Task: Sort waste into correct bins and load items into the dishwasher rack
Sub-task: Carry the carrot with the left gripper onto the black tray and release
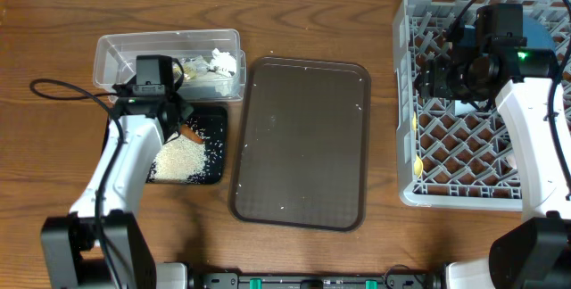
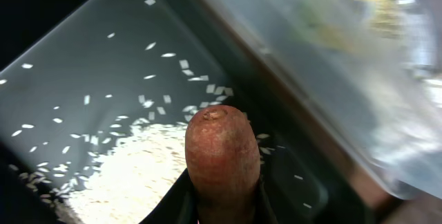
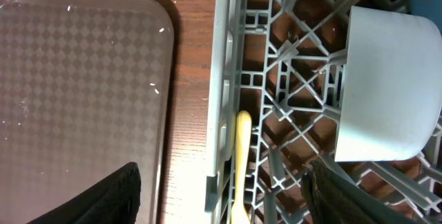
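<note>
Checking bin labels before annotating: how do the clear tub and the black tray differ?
1. The clear plastic tub is see-through with taller walls; the black tray is opaque and shallow.
2. The tub holds crumpled white tissue; the tray holds a pile of rice.
3. The left gripper holds the carrot over the tray, not the tub.
Shared: both rectangular, similar footprint, next to each other left of the brown serving tray.
</note>
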Action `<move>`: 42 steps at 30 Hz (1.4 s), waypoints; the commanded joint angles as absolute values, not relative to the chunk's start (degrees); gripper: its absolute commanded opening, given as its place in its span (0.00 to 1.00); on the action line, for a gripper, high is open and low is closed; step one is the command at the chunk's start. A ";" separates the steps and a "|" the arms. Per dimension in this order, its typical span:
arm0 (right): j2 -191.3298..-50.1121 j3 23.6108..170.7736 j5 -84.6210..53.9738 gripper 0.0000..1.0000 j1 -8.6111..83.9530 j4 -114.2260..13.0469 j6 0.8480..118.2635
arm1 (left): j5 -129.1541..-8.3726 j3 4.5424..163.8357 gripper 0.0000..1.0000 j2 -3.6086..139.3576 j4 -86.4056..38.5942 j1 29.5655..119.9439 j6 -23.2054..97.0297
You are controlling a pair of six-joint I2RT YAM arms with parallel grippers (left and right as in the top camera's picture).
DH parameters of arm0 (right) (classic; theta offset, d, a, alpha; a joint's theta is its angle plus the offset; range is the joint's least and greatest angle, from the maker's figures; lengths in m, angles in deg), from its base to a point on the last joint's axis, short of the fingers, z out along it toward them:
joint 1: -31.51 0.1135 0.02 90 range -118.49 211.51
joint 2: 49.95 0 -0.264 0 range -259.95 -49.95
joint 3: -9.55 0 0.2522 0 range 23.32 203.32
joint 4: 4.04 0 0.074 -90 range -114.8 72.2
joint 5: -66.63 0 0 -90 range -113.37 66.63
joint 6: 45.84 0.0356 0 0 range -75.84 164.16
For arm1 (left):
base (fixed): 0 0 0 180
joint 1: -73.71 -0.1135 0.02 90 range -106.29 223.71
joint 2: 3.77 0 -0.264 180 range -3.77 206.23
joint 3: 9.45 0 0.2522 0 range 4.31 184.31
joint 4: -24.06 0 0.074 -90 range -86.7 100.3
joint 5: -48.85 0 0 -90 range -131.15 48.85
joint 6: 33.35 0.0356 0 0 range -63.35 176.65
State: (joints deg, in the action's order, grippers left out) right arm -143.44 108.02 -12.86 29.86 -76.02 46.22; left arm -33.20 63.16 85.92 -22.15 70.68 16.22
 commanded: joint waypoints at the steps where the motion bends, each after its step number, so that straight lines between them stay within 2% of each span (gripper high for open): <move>1: -142.13 109.36 -13.04 0.74 29.55 -76.15 45.13 | -32.31 63.03 0.06 89.26 -22.52 69.85 16.99; 12: -142.13 109.36 -13.04 0.75 29.55 -76.52 45.13 | -32.28 63.03 0.08 95.77 -21.29 69.85 17.03; 14: -142.13 109.36 -13.04 0.75 29.55 -76.52 45.13 | -32.31 63.05 0.17 95.69 -21.10 69.85 17.45; 17: -142.13 109.36 -13.04 0.75 29.55 -76.52 45.13 | -32.35 63.05 0.38 95.08 -21.12 69.87 19.46; 19: -142.13 109.36 -13.04 0.75 29.55 -76.52 45.13 | -32.55 63.05 0.43 93.98 -21.18 69.87 21.14; 22: -142.13 109.36 -13.04 0.75 29.55 -76.52 45.13 | -32.57 63.05 0.47 90.18 -22.30 69.87 22.19; 24: -142.13 109.36 -13.04 0.75 29.55 -76.52 45.13 | -33.99 63.05 0.47 86.99 -23.98 69.94 22.19; 29: -142.13 109.36 -13.04 0.76 29.55 -76.52 45.13 | -46.23 63.05 0.47 79.60 -31.17 70.88 23.68; 32: -142.13 109.36 -13.04 0.76 29.55 -76.52 45.13 | -52.44 63.03 0.47 77.81 -37.01 73.63 27.87; 36: -142.13 109.36 -13.04 0.76 29.55 -76.37 45.13 | -54.86 63.03 0.45 78.20 -45.38 79.57 34.56; 42: -142.13 109.36 -13.02 0.77 29.55 -76.37 45.15 | -54.62 62.97 0.31 78.97 -51.76 92.23 39.28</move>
State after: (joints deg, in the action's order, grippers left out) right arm -143.44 108.02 -12.86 29.86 -76.46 46.05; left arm -53.24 63.10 78.49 -50.52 87.18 34.45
